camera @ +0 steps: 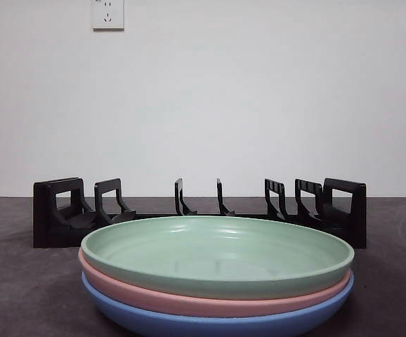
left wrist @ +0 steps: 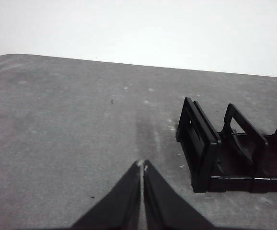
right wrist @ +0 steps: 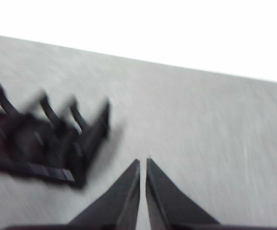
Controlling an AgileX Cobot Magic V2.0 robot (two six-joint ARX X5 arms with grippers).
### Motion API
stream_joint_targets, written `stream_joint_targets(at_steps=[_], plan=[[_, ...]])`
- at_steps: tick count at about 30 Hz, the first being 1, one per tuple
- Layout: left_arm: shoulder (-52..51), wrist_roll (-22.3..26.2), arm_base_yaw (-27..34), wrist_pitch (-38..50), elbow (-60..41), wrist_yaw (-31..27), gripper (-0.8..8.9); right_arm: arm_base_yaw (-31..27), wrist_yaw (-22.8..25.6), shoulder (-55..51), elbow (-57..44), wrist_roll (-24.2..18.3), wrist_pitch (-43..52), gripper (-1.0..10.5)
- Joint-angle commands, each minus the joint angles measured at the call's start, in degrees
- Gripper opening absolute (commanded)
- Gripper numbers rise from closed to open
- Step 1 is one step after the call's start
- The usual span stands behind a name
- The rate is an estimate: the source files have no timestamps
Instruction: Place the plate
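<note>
A stack of three plates stands close to the front camera: a green plate (camera: 217,253) on top, a pink plate (camera: 189,300) under it and a blue plate (camera: 189,321) at the bottom. Behind them a black slotted dish rack (camera: 62,221) runs across the table. My left gripper (left wrist: 142,165) is shut and holds nothing; it hangs over bare table beside one end of the rack (left wrist: 203,148). My right gripper (right wrist: 143,162) is also shut and empty, near the rack's other end (right wrist: 42,143), which looks blurred. Neither arm appears in the front view.
The grey tabletop (camera: 20,281) stretches around the rack and plates. A white wall with two power sockets (camera: 108,14) stands behind the table.
</note>
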Motion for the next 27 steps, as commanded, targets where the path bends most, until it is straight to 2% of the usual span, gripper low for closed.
stream_joint_targets(at_steps=[1,6,12,27], plan=[[0.0,0.0,0.1,0.7,-1.2,0.3,0.07,-2.2,1.4,-6.5,-5.0,1.0,1.9,0.2],[0.0,0.0,0.1,0.7,-1.2,0.3,0.07,-5.5,2.0,-13.4,-10.3,1.6,1.9,0.2],[0.0,0.0,0.1,0.7,-1.2,0.3,0.07,-6.2,4.0,-19.7,-10.6,2.0,-3.0,0.2],[0.0,0.1,0.1,0.7,-1.2,0.3,0.07,-6.2,4.5,-19.3,-10.6,2.0,-0.8,0.2]])
